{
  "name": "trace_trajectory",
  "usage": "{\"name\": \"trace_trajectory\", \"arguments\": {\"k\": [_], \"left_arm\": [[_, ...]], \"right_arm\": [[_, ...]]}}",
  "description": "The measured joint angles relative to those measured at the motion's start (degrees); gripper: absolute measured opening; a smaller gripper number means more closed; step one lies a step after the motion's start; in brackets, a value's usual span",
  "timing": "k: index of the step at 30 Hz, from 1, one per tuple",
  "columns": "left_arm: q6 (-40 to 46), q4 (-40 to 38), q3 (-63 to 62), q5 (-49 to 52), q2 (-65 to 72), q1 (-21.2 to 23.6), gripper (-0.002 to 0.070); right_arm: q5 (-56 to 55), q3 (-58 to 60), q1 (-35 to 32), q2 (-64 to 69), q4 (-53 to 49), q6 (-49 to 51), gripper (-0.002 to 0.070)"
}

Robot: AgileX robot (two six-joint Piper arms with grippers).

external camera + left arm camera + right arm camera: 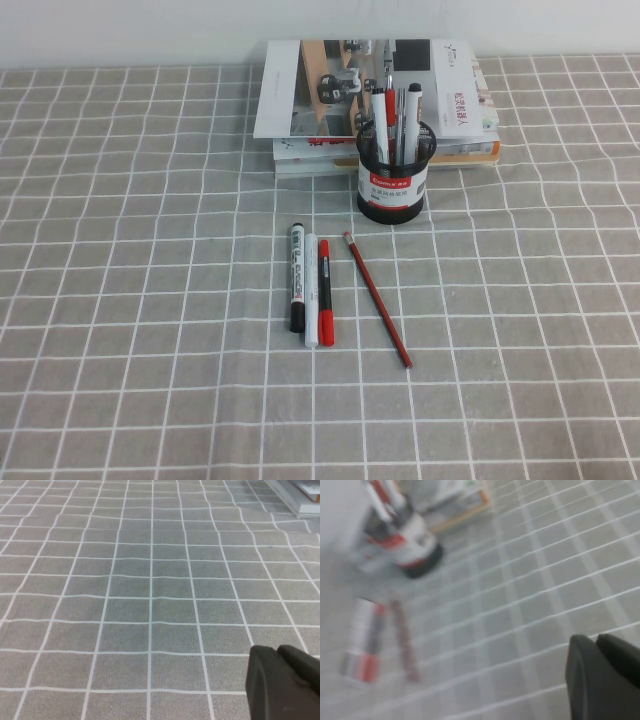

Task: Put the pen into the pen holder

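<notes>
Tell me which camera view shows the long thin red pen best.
The high view: the long thin red pen lies whole and sharp on the grey checked tablecloth, before the black wire-mesh pen holder. The right wrist view shows it blurred, beyond the right end effector. The left wrist view shows only cloth, a corner of the book stack and the left end effector.

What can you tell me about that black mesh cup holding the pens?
The pen holder is a black wire-mesh cylinder with a white label and red band in front. It stands upright on the checked tablecloth, just before a stack of books, and already holds several markers and pens. The red pen lies flat nearby, apart from it. Nothing grips it: the left end effector and right end effector are both away.
</notes>
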Motion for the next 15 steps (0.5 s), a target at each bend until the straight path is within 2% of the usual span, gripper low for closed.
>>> {"name": "trace_trajectory", "arguments": {"k": [3,6,9,15], "left_arm": [[0.0,0.0,0.0,0.0,0.0,0.0,-0.0003],[0.0,0.0,0.0,0.0,0.0,0.0,-0.0003],[0.0,0.0,0.0,0.0,0.0,0.0,-0.0003],[0.0,0.0,0.0,0.0,0.0,0.0,-0.0003]], "right_arm": [[-0.27,0.0,0.0,0.0,20.8,0.0,-0.0013],[-1.34,0.0,0.0,0.0,35.6,0.0,-0.0013],[-1.5,0.0,0.0,0.0,40.18,-1.79,-0.0013],[1.04,0.0,0.0,0.0,40.82,-8.28,-0.0013]]}}
